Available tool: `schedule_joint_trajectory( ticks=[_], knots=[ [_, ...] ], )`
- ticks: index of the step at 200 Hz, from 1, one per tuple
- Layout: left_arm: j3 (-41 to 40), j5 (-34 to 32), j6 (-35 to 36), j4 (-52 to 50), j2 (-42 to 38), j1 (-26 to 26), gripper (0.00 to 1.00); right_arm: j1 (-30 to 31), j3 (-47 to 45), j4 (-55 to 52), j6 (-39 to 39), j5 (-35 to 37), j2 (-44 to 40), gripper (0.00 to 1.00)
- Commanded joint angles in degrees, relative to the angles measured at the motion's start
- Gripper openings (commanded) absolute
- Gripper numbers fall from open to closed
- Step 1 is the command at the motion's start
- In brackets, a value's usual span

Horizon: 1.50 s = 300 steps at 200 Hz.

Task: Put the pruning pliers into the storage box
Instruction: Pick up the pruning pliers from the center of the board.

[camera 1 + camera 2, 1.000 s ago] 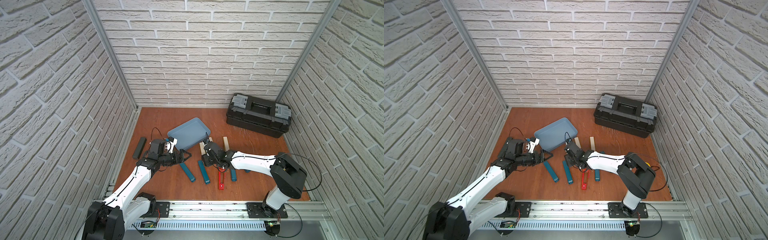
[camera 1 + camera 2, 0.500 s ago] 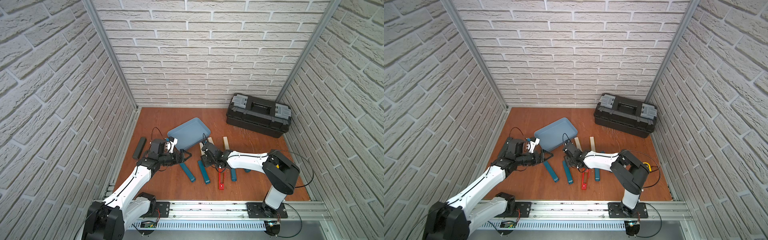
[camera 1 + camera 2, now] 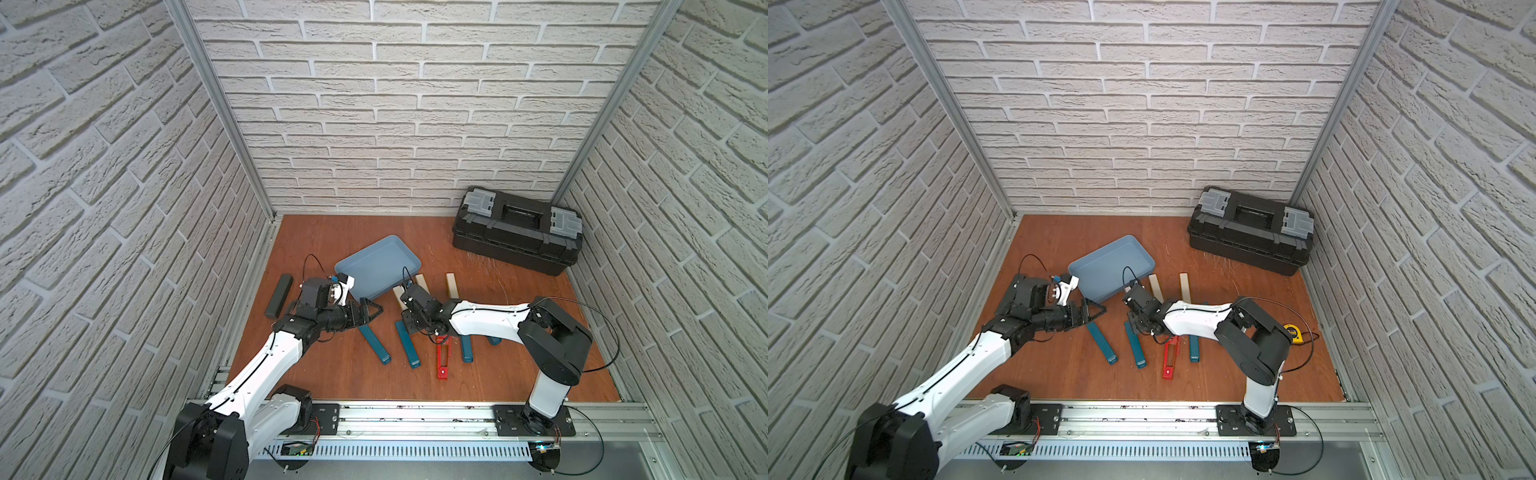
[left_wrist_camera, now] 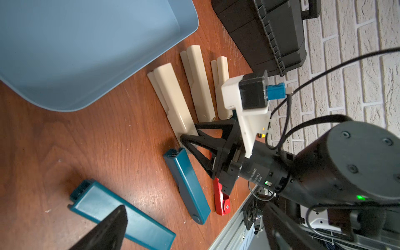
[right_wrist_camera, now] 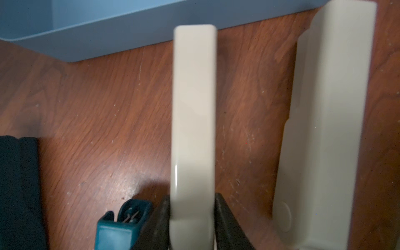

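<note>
The right gripper (image 5: pixel 192 218) is closed on the near end of a slim beige plastic bar (image 5: pixel 193 108), one of the pruning pliers. Its black fingers (image 5: pixel 227 225) press against both long sides. The bar's far end points at the near wall of the shallow light blue plastic tray (image 5: pixel 104 41), the storage box. Whether the bar is lifted off the brown wooden worktop (image 3: pixel 332 374) cannot be told.

The tray sits askew around the middle of the worktop, a little toward the left edge. A second beige bar (image 4: pixel 199 82) and a third beige bar (image 4: pixel 221 86) lie side by side just right of the gripped one, outside the tray. Closer to the near edge, four teal plastic bars (image 3: pixel 409 347) lie in a loose row. A thinner red slotted bar (image 3: pixel 442 361) lies among them.

The left gripper (image 3: pixel 374 311) stands wide open and holds nothing. It hovers over the far end of the leftmost teal bar (image 3: pixel 376 345), just beside the tray's near corner.

A big black toolbox with grey latches (image 3: pixel 515 241) fills the far right corner. A dark grey bar (image 3: pixel 279 295) lies near the left edge. A yellow tape measure (image 3: pixel 1292 332) shows near the right edge, partly behind the right arm.
</note>
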Motion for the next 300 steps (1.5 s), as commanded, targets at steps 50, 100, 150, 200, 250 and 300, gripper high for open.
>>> schedule_joint_trajectory(
  ticks=[50, 100, 150, 200, 250, 300],
  knots=[
    [-0.17, -1.96, -1.47, 4.05, -0.53, -0.37, 0.98, 0.42, 1.98, -1.89, -1.35, 0.82, -0.37, 0.06],
    [-0.44, -2.75, -2.88, 5.58, 0.14, -0.36, 0.98, 0.42, 0.08, -2.59, -1.74, 2.60, -3.71, 0.03],
    [2.03, -10.62, -3.41, -2.21, -1.92, -0.36, 0.98, 0.42, -0.49, -5.18, -2.58, 2.77, -8.90, 0.03],
    [2.59, -11.10, -6.16, -2.01, -3.78, -0.04, 0.98, 0.50, 1.96, -7.95, -4.69, 1.25, -12.87, 0.03],
    [5.54, -11.04, -6.87, -5.73, -2.28, 1.39, 0.98, 0.42, 9.24, -9.84, -7.45, -4.01, -10.01, 0.03],
    [6.82, -8.53, -7.39, -7.23, -2.53, 7.17, 0.98, 0.34, 16.73, -10.98, -9.69, -6.81, -4.77, 0.03]
  ],
)
